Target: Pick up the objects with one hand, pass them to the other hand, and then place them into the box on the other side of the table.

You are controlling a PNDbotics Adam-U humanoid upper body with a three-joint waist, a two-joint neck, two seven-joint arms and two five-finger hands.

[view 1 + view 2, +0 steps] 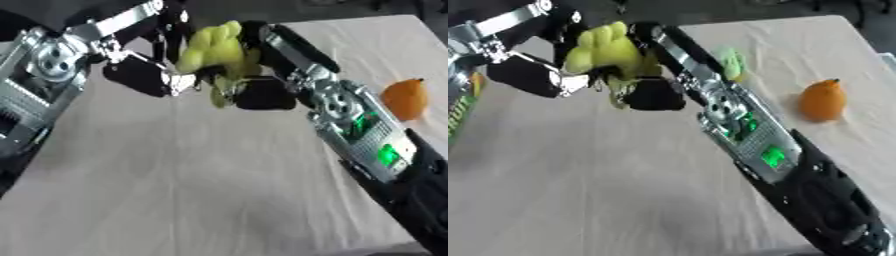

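A yellow-green bunch of grapes [213, 47] hangs above the table at the upper middle, between my two hands. My left hand [140, 75] comes in from the left, its fingers curled against the bunch's left side. From the lower right, my right hand [262, 92] has its fingers wrapped round the right side and bottom of the bunch. Both hands touch the grapes at once. An orange fruit [405, 98] lies on the table [192, 190] at the right, beside my right forearm.
A small pale green object [730, 62] lies on the table behind my right arm. A box with green and yellow print [461, 110] shows at the left edge. The cloth-covered table ends at the far right and along the top.
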